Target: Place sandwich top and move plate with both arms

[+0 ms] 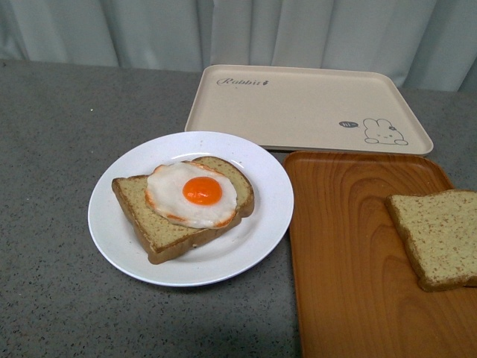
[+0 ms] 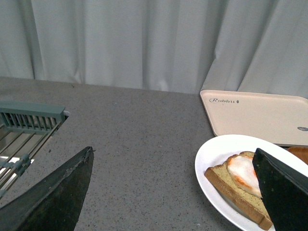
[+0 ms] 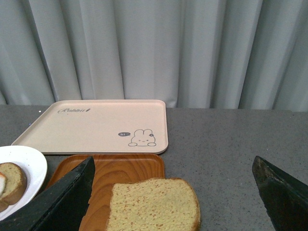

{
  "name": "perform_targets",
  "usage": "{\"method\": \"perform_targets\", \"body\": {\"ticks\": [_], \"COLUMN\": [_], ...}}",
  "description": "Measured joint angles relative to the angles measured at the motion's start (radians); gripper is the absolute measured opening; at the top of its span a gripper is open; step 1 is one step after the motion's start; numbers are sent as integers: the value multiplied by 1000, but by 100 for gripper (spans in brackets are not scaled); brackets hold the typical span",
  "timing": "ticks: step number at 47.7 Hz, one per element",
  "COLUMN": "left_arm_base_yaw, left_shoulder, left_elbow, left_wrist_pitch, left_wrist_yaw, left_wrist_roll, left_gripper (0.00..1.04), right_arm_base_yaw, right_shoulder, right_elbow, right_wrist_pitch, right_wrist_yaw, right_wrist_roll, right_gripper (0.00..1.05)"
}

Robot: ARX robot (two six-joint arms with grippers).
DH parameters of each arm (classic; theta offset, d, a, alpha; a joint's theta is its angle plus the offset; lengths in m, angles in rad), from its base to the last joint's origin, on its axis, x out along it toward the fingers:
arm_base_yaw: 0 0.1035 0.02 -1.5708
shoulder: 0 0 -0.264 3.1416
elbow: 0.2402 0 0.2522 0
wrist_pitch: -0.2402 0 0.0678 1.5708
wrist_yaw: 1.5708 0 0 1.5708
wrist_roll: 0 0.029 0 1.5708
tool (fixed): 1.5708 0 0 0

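**Count.** Two bread slices, one fried egg, one plate, two trays and two grippers are in view.

**Position.**
- The sandwich top (image 1: 440, 235) lies flat on the right part of the wooden tray (image 1: 343, 261), well apart from the plate (image 1: 264, 224).
- The plate stands on the grey surface (image 1: 59, 134), its rim just beside the wooden tray's left edge.
- The plate carries the second slice (image 1: 141, 205), with the fried egg (image 1: 192, 195) on top.
- The beige tray (image 1: 298, 104) lies behind both and bears a rabbit print.

**Grippers.**
- The left gripper (image 2: 172, 150) has its jaws wide apart and holds nothing.
- The right gripper (image 3: 173, 158) is likewise spread and empty, with the sandwich top lying between and beyond its fingers.

**Limits.**
- Neither arm shows in the front view.
- The frame edge cuts off the sandwich top's right side and the wooden tray's near end.
- A wire rack (image 2: 24, 130) shows only partly at the edge of the left wrist view.
- A pale curtain (image 1: 112, 30) closes the background.
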Motion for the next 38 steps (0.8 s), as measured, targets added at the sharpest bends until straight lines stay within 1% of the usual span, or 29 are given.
{"method": "perform_targets", "body": {"ticks": [38], "left_arm_base_yaw": [0], "left_shoulder": [0], "left_elbow": [0], "left_wrist_pitch": [0], "left_wrist_yaw": [0], "left_wrist_roll": [0], "left_gripper": [98], "right_arm_base_yaw": [0], "right_shoulder": [0], "right_elbow": [0], "right_wrist_pitch": [0], "right_wrist_yaw": [0], "right_wrist_roll": [0], "right_gripper": [96]}}
